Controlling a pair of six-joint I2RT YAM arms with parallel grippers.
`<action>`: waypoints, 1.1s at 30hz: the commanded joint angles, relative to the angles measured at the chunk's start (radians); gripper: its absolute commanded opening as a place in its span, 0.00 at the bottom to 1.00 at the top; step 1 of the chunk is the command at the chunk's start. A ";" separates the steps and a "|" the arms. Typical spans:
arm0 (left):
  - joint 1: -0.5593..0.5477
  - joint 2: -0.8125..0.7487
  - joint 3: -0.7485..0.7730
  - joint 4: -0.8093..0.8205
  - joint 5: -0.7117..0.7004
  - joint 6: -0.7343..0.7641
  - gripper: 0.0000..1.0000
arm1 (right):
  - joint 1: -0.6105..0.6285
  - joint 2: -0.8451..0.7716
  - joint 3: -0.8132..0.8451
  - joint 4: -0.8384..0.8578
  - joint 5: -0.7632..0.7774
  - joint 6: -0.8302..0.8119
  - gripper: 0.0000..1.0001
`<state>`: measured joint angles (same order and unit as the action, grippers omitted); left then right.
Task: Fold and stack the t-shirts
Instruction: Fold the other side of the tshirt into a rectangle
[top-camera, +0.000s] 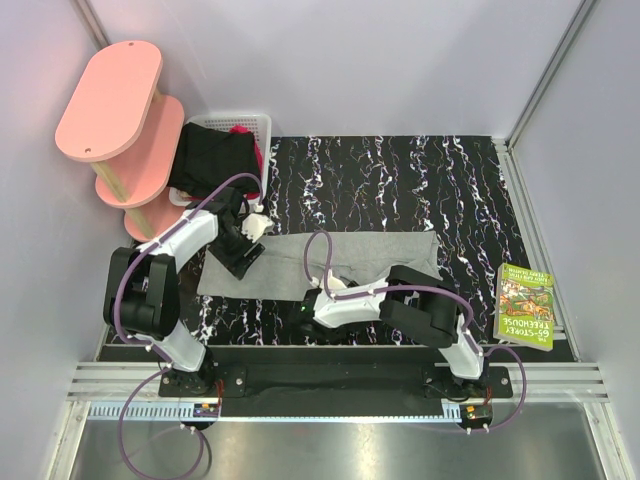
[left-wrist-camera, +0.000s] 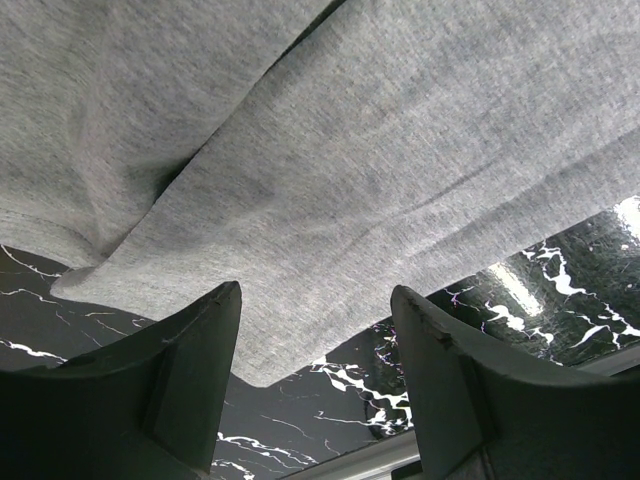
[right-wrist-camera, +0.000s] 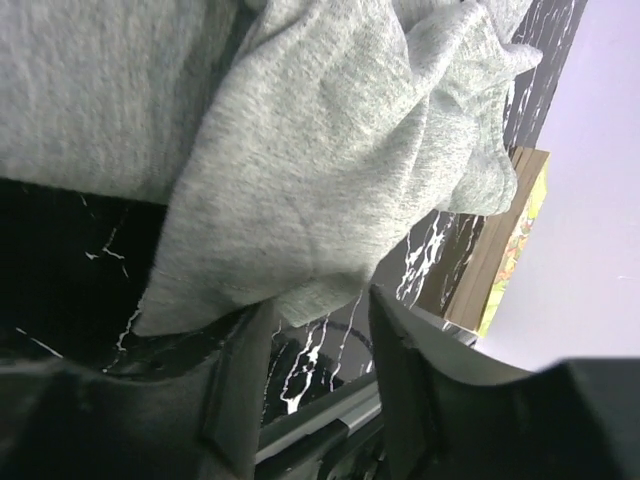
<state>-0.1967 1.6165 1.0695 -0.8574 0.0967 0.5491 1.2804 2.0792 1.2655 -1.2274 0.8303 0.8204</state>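
Observation:
A light grey t-shirt (top-camera: 350, 262) lies spread across the black marbled table (top-camera: 400, 180). My left gripper (top-camera: 243, 258) hovers over the shirt's left end. In the left wrist view that gripper (left-wrist-camera: 318, 290) is open, with a corner of the grey t-shirt (left-wrist-camera: 330, 180) just ahead of its tips and nothing between them. My right gripper (top-camera: 308, 305) is at the shirt's near edge. Its jaws (right-wrist-camera: 320, 300) stand apart, and a bunched fold of grey t-shirt (right-wrist-camera: 300, 190) hangs over the left finger (right-wrist-camera: 230, 390). A black garment (top-camera: 212, 155) and a bit of magenta cloth (top-camera: 240, 130) fill the basket.
The white lattice basket (top-camera: 262, 122) stands at the table's far left corner, beside a pink three-tier stand (top-camera: 115, 105). A green book (top-camera: 525, 305) lies at the table's right edge and shows in the right wrist view as the book (right-wrist-camera: 505, 255). A metal rail runs along the near edge.

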 joint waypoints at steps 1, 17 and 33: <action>0.006 -0.038 0.024 -0.008 -0.009 0.003 0.67 | -0.018 -0.019 0.034 0.012 0.067 0.066 0.44; 0.006 -0.026 0.023 -0.009 -0.008 0.006 0.67 | -0.062 -0.151 0.101 -0.070 0.092 0.037 0.00; 0.006 -0.040 0.012 -0.008 -0.015 0.011 0.67 | -0.331 -0.186 0.245 0.123 0.150 -0.283 0.00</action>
<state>-0.1967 1.6138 1.0695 -0.8711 0.0967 0.5491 0.9993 1.8919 1.4517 -1.2160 0.9337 0.6453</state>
